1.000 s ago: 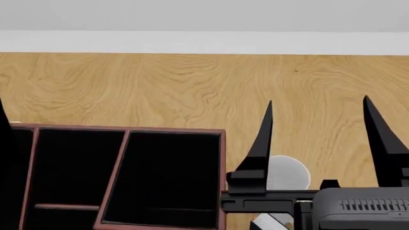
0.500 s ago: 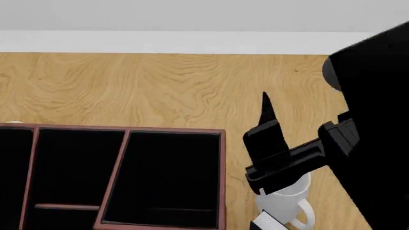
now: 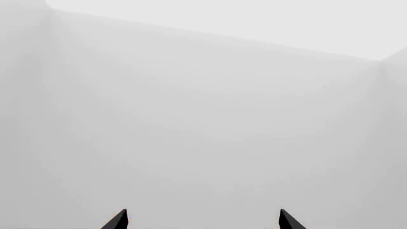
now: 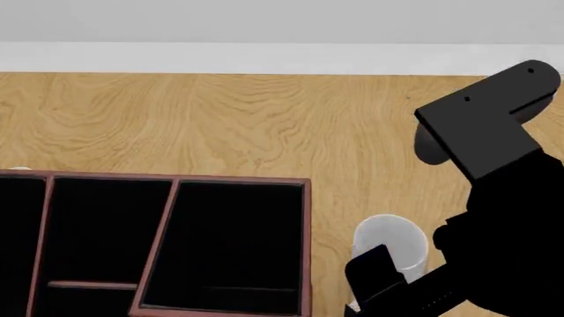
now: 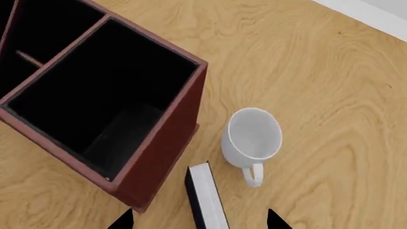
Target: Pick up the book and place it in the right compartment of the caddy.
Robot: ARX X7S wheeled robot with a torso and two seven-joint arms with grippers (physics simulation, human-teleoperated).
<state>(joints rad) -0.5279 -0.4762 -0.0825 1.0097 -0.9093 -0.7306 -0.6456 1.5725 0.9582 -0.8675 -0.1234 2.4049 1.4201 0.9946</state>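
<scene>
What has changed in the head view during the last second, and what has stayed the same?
The right arm swung: its gripper, pointing forward with both fingers up a second ago, now sits low beside the white mug, fingertips out of sight. Nothing was grasped or released. The caddy, mug and table did not move.

Book (image 5: 205,198) cut off by the frame edge; right fingers (image 5: 122,220) mostly out of frame.

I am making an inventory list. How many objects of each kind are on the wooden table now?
Caddy: 1
Mug: 1
Book: 1
Small pale object behind the caddy: 1
Total: at least 4
</scene>
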